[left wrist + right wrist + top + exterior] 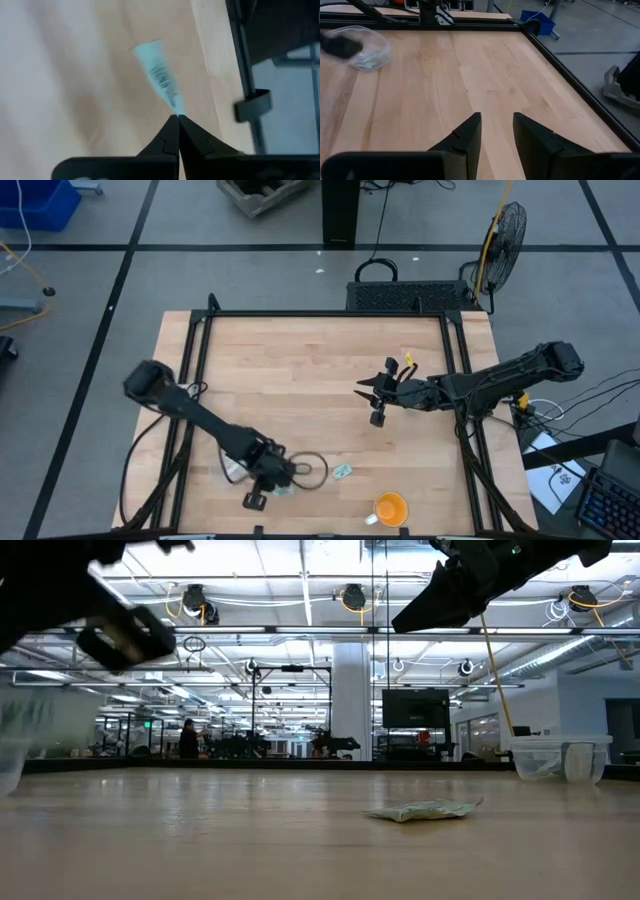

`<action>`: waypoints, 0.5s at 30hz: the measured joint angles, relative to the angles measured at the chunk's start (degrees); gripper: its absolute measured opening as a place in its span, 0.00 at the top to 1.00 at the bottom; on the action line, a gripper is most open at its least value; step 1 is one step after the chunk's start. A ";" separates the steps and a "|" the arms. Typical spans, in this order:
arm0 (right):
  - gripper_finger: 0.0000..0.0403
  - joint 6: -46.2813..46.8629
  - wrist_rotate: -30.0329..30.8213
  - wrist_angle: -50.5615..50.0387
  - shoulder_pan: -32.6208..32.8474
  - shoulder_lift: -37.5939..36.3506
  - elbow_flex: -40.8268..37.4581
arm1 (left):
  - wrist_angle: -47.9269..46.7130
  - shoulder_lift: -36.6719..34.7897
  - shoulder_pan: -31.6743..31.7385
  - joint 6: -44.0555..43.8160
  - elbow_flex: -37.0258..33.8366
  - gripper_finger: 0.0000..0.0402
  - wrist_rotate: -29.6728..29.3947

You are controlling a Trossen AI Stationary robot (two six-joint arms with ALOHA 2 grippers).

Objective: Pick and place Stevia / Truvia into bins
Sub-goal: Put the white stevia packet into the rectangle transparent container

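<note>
Left gripper (268,485) sits low at the near edge of the table, fingers pinched together on the end of one sachet (159,75); in my left wrist view the pale green packet sticks straight out from the closed tips (176,131) and hangs over bare wood (75,75), with the black table frame (240,55) running just off to one side. From overhead I see a dark cable loop just beside that gripper, on the side toward the table middle, and a whitish bin (233,468) close on its other side, partly hidden under the arm. I can't tell from the high view whether the held sachet is over the bin or beside it. One loose sachet (342,471) lies flat on the wood a little past the cable loop, well clear of the gripper; the same crumpled packet (425,810) shows alone on the tabletop in the low view. An orange cup (390,508) stands farther out along the near edge, beyond that loose sachet. Right gripper (381,402) hovers above the middle of the table, well apart from the left one, fingers spread with a clear gap between them and nothing in it; my right wrist view shows the two dark fingers (465,137) over bare boards, and far ahead of them a clear bin (369,47) with pale sachets inside.
</note>
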 joint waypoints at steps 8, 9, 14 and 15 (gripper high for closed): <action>0.74 0.00 0.00 0.00 0.02 0.00 0.00 | -18.58 -14.50 0.39 -17.79 0.02 0.99 -14.03; 0.74 0.00 0.00 0.00 0.02 0.01 0.00 | -20.36 -15.81 0.26 -19.78 0.02 0.99 -15.75; 0.74 0.00 0.00 0.00 0.02 0.00 0.00 | -27.24 -18.51 -0.15 -25.94 -0.20 0.99 -18.10; 0.74 0.00 0.00 -0.03 0.02 0.02 0.00 | -28.18 -18.55 -0.29 -26.38 -0.64 0.99 -17.41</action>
